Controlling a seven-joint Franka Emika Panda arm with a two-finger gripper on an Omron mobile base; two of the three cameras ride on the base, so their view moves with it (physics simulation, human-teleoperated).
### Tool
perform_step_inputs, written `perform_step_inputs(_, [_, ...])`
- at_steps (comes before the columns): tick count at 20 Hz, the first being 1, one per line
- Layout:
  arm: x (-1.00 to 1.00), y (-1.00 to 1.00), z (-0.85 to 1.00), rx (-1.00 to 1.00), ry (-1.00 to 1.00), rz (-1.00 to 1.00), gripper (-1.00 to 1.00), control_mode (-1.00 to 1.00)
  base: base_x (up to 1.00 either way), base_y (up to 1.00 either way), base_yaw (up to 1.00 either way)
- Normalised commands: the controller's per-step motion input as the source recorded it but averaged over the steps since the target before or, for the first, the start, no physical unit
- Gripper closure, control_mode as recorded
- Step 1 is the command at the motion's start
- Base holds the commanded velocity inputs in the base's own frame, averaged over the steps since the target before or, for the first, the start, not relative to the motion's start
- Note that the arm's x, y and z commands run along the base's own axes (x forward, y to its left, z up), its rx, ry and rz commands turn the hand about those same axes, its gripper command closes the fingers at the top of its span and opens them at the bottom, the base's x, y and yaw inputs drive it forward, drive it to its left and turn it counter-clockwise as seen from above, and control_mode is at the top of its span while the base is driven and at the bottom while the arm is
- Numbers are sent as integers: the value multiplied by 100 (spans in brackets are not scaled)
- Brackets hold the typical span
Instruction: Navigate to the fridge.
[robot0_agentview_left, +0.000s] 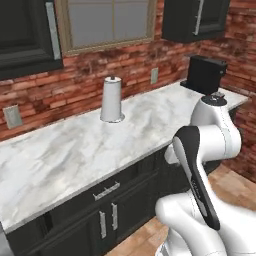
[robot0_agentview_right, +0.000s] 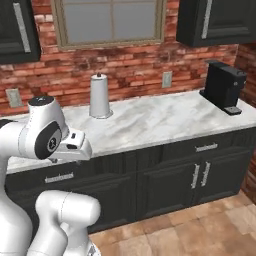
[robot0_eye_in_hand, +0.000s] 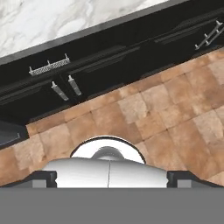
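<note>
Along the red brick wall (robot0_agentview_right: 135, 65) runs a white marble countertop (robot0_agentview_left: 75, 150) over dark cabinets with thin silver handles (robot0_agentview_right: 170, 180). On the counter near the wall stands an upright white paper-towel roll on a round base (robot0_agentview_left: 111, 100), also seen in the right base view (robot0_agentview_right: 100, 96). At the counter's right end sits a boxy black coffee machine (robot0_agentview_right: 223, 86), near the corner where the brick wall turns (robot0_agentview_left: 206, 75). Above the counter a window with a tan frame (robot0_agentview_right: 110, 22) sits between two dark upper cabinets (robot0_agentview_right: 220, 22), and grey outlet plates (robot0_agentview_right: 167, 79) are set into the brick.

The white arm with dark joints (robot0_agentview_left: 200, 150) is folded in front of the counter, its hand pointing down toward the tan tiled floor (robot0_eye_in_hand: 144, 118). From the hand view, the floor tiles, the cabinet fronts (robot0_eye_in_hand: 109, 65) and a strip of marble top appear tilted. The gripper's fingertips are plainly visible at the lower left and right edges, spread wide apart, and nothing is seen between them.

No tall grey French-door fridge stands in this stretch of kitchen; its place cannot be told from these views.
</note>
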Motion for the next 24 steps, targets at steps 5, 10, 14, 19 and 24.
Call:
perform_step_inputs(5, [0,0,0,0,0,0,-100,100,0,-16,-61])
perform_step_inputs(10, [0,0,0,0,0,0,-100,100,0,-4,-69])
perform_step_inputs(14, [0,0,0,0,0,0,-100,100,6,0,-73])
perform_step_inputs(19, [0,0,0,0,0,0,-100,100,22,6,-84])
perform_step_inputs(24, [0,0,0,0,0,0,-100,100,24,14,-88])
